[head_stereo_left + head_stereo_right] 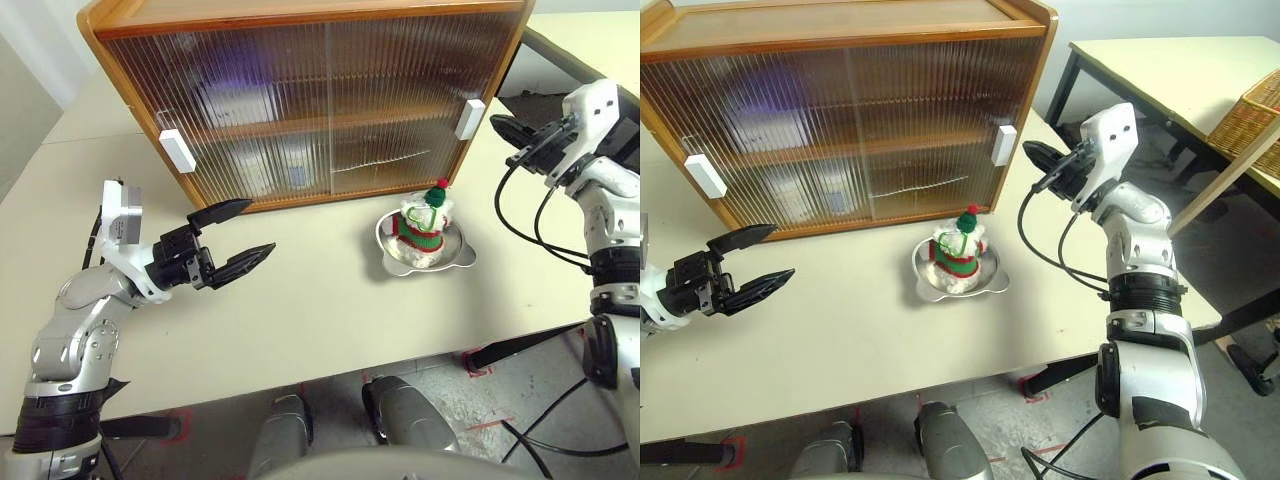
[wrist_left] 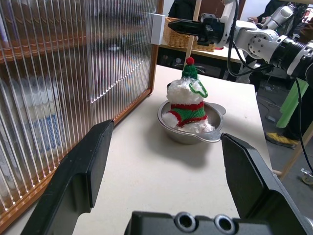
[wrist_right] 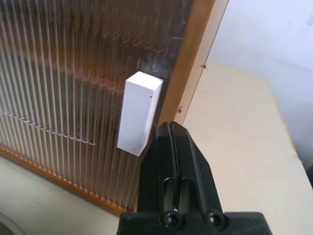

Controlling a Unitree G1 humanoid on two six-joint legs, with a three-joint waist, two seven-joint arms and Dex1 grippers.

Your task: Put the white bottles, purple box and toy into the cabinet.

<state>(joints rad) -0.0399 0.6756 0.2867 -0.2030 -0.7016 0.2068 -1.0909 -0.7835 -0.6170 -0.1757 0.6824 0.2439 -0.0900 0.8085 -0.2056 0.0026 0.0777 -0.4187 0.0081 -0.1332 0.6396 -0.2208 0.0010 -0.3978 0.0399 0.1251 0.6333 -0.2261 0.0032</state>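
Standing at the bench's far edge: cabinet (image 1: 310,100), wooden, both ribbed sliding doors shut, white block handles at the left (image 1: 177,151) and right (image 1: 469,118) sides. Dim shapes behind the ribbed panels, among them a purple blur on the upper shelf; contents not identifiable. Toy (image 1: 423,228), upright in a steel bowl (image 1: 455,258), on the bench just in front of the cabinet's right door. Left end effector (image 1: 240,236), fingers spread wide, empty, hovering over the bench before the left door. Right end effector (image 1: 1032,152), fingers pressed together, empty, raised off the bench's right edge, just beside the right handle.
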